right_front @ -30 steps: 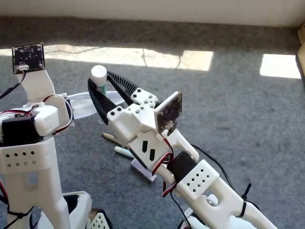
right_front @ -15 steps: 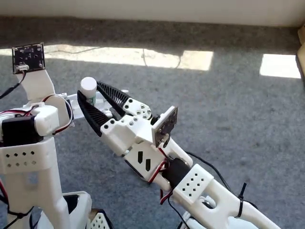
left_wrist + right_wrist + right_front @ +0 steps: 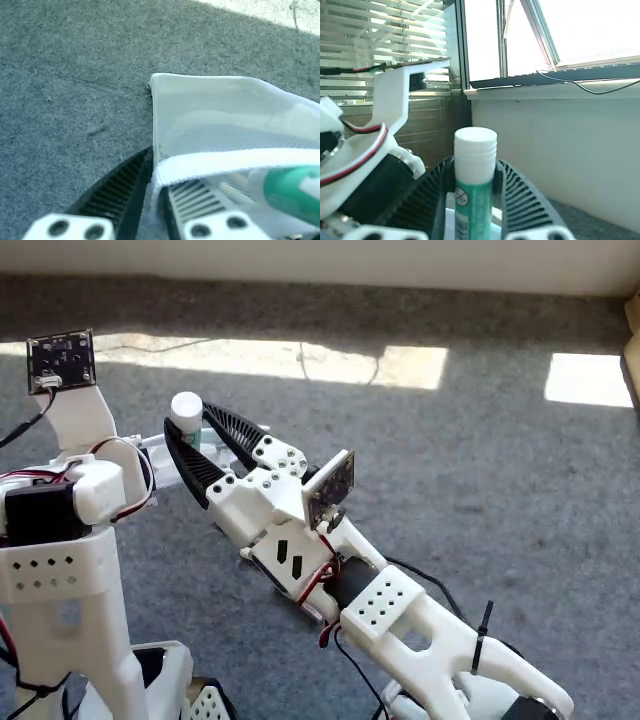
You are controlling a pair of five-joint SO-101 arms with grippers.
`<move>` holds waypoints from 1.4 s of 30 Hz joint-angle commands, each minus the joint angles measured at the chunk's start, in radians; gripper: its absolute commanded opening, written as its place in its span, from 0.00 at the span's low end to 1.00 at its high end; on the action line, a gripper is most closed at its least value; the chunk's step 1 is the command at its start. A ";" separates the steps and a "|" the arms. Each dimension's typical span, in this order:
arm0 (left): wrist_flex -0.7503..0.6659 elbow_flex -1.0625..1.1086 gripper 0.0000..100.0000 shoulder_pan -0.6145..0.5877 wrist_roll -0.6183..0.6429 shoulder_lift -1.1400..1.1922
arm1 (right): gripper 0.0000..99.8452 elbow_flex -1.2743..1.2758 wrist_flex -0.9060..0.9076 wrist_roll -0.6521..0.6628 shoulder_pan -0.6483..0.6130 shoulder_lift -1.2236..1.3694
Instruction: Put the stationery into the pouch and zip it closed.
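Black ribbed fingers of the right gripper (image 3: pixel 188 422) pinch a white-capped, green-labelled glue stick (image 3: pixel 186 407) upright, close beside the left arm (image 3: pixel 70 500). The right arm (image 3: pixel 400 610) slants in from the near right corner over the grey carpet (image 3: pixel 500 470). The left gripper (image 3: pixel 156 186) is clamped on the edge of a white mesh pouch (image 3: pixel 225 120), and the stick's green body sits at the pouch's rim.
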 commanded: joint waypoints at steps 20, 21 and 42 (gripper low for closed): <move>0.005 -0.027 0.01 0.015 0.009 0.001 | 0.19 -0.012 0.320 -0.005 0.018 -0.206; 0.005 -0.027 0.01 0.015 0.009 0.001 | 0.19 -0.013 0.338 -0.005 0.018 -0.222; 0.002 -0.028 0.01 -0.038 0.009 -0.001 | 0.19 -0.280 1.451 0.064 0.044 -0.572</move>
